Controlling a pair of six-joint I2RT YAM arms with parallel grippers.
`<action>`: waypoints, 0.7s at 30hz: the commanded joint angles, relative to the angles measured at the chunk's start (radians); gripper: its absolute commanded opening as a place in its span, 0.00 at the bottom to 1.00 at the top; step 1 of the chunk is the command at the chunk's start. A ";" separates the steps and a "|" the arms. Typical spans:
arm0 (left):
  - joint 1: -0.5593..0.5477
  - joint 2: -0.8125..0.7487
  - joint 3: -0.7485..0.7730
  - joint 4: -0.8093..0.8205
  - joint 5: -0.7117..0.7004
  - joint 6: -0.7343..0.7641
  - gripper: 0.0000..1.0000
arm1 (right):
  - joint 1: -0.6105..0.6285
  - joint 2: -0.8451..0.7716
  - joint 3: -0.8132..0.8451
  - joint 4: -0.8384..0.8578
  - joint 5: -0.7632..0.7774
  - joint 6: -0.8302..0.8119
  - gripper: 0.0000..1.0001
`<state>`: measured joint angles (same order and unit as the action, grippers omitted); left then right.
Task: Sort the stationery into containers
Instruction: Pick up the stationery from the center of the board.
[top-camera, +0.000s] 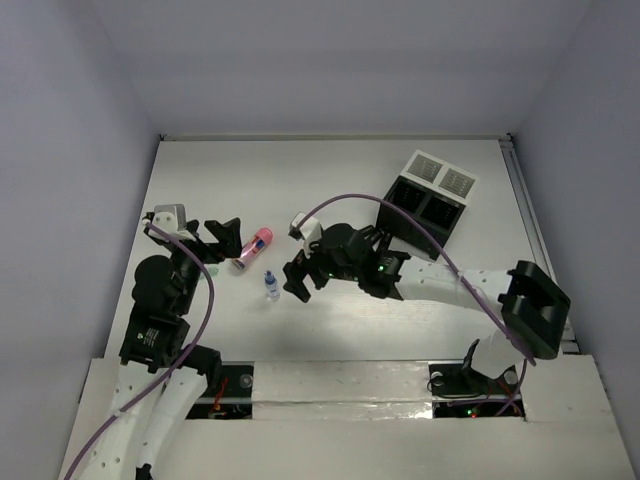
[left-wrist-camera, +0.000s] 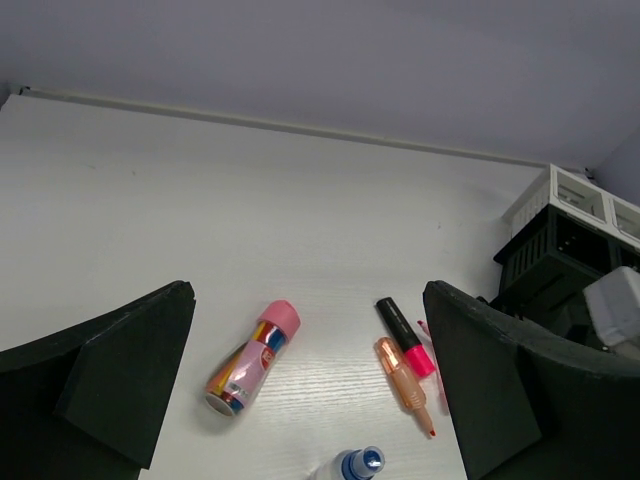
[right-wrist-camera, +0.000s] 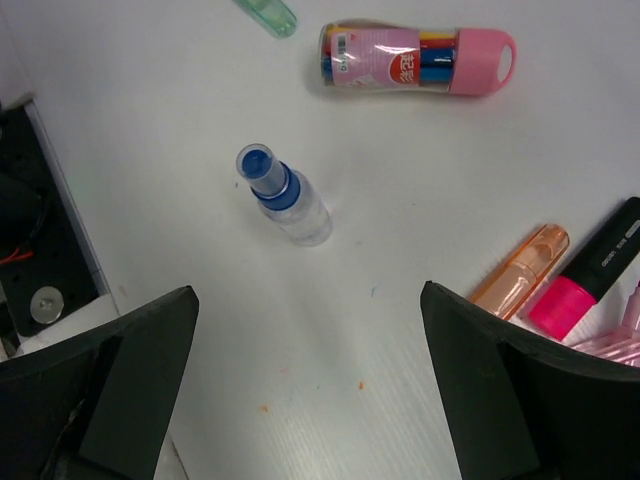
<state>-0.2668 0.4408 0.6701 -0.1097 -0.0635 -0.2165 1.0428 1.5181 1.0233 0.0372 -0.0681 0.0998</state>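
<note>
step: approach, nothing held | left gripper (left-wrist-camera: 310, 390) jaws wide, empty; pink-capped tube (left-wrist-camera: 253, 358) between them | right gripper (right-wrist-camera: 305, 385) jaws wide, empty; blue-capped bottle (right-wrist-camera: 283, 193) just ahead | next: likely descend, close, carry to black box (top-camera: 425, 215)

Label on the pink-capped tube (right-wrist-camera: 415, 58): white characters and a barcode-like patch, neither legible. Barrel of the black-and-pink highlighter (right-wrist-camera: 600, 270): white print, too small to read. Nothing else readable.
</note>
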 joint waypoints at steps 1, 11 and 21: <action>0.005 -0.008 0.039 0.025 -0.042 -0.006 0.99 | 0.005 0.059 0.095 0.058 -0.030 -0.020 0.98; 0.005 -0.001 0.039 0.028 -0.032 -0.004 0.99 | 0.014 0.287 0.257 0.105 -0.107 0.021 0.89; 0.005 -0.004 0.039 0.038 0.002 0.000 0.99 | 0.023 0.366 0.294 0.087 -0.108 0.028 0.73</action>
<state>-0.2668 0.4404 0.6701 -0.1108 -0.0795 -0.2188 1.0554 1.8771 1.2697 0.0883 -0.1696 0.1276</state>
